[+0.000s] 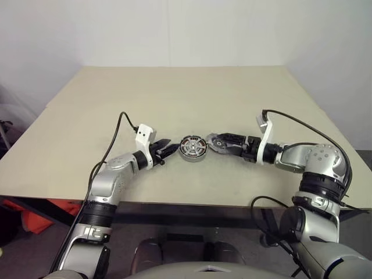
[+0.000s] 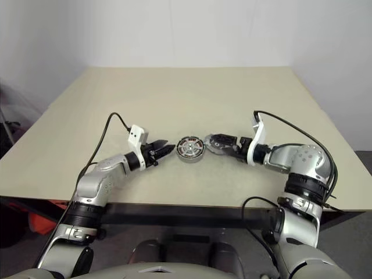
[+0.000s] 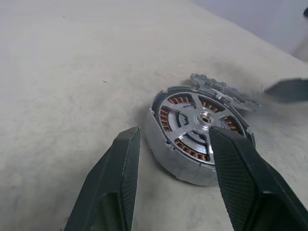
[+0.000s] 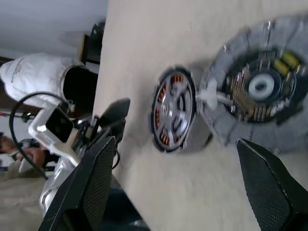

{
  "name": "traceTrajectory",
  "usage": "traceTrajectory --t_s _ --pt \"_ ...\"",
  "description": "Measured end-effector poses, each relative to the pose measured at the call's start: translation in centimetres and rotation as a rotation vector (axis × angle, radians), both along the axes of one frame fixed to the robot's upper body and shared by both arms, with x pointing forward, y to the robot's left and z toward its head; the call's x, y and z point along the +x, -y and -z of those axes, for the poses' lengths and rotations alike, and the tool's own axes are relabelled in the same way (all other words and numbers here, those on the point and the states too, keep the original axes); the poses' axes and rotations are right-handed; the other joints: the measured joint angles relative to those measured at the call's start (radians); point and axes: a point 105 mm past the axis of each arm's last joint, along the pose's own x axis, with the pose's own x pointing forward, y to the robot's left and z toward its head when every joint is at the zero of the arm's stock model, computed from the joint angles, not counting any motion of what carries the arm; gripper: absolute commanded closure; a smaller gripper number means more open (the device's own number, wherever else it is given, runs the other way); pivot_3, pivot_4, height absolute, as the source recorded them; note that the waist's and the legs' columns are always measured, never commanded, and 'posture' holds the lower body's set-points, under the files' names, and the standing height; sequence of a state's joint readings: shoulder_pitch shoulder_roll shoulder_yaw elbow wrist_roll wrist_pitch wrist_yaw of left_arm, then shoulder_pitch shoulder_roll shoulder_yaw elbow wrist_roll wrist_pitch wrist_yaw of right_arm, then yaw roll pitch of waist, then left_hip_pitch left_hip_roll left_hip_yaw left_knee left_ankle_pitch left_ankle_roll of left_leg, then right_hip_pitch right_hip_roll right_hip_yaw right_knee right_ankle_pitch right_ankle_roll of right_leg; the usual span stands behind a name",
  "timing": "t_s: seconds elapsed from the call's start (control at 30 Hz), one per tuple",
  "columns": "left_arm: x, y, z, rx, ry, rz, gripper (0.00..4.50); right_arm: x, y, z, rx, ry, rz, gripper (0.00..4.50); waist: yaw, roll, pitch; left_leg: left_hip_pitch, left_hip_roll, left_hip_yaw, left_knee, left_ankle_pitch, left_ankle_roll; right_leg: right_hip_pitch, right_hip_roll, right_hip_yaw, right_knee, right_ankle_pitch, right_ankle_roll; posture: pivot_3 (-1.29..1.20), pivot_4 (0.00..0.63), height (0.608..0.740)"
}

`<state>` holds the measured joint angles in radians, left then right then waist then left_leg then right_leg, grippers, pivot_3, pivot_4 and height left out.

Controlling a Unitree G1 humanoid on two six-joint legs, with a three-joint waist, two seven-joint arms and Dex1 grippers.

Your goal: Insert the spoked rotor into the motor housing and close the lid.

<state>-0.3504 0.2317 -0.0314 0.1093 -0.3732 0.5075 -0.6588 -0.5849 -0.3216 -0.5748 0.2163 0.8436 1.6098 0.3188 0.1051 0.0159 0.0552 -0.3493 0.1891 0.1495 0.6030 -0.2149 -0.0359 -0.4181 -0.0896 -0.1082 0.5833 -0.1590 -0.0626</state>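
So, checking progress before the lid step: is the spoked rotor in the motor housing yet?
In. The spoked rotor sits inside the motor housing, copper windings showing between its spokes.

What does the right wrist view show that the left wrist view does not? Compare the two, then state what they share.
Right wrist view alone: the lid's inner face with a white centre and yellow parts, the left gripper with its white camera block, and a person in white beyond the table edge.

Left wrist view alone: the lid edge-on, tilted, its rim leaning on the housing's far edge.

Both: the motor housing on the beige table, the spoked rotor seated inside it over the copper windings, and the lid beside it, not yet closed.
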Motion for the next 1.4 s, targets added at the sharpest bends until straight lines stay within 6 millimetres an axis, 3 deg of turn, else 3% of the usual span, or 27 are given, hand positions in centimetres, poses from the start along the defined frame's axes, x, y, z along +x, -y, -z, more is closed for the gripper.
traceTrajectory --t_s 0.6,1.13,1.4 --pt "0.0 -0.2 0.0 0.007 -0.001 0.002 2.1 -0.8 0.1 2.0 -0.054 -0.087 0.042 0.01 0.001 0.0 0.0 -0.002 0.0 0.0 -0.006 0.0 0.0 0.0 0.0 -0.002 -0.008 0.0 0.001 0.0 0.0 0.74" --pt "0.0 -0.5 0.1 0.025 0.0 0.0 2.1 3.0 0.1 2.5 -0.05 -0.034 0.259 0.01 -0.003 0.0 0.0 0.0 0.0 0.0 -0.006 0.0 0.0 0.004 0.0 -0.002 -0.011 0.001 0.003 0.0 0.0 0.74" --pt "0.0 -0.5 0.1 0.031 0.0 0.003 2.1 4.2 -0.9 1.8 -0.028 0.013 0.282 0.01 -0.007 0.0 0.0 0.0 0.0 0.0 -0.007 0.001 0.0 0.003 0.0 -0.002 -0.011 0.001 0.003 0.0 0.0 0.74"
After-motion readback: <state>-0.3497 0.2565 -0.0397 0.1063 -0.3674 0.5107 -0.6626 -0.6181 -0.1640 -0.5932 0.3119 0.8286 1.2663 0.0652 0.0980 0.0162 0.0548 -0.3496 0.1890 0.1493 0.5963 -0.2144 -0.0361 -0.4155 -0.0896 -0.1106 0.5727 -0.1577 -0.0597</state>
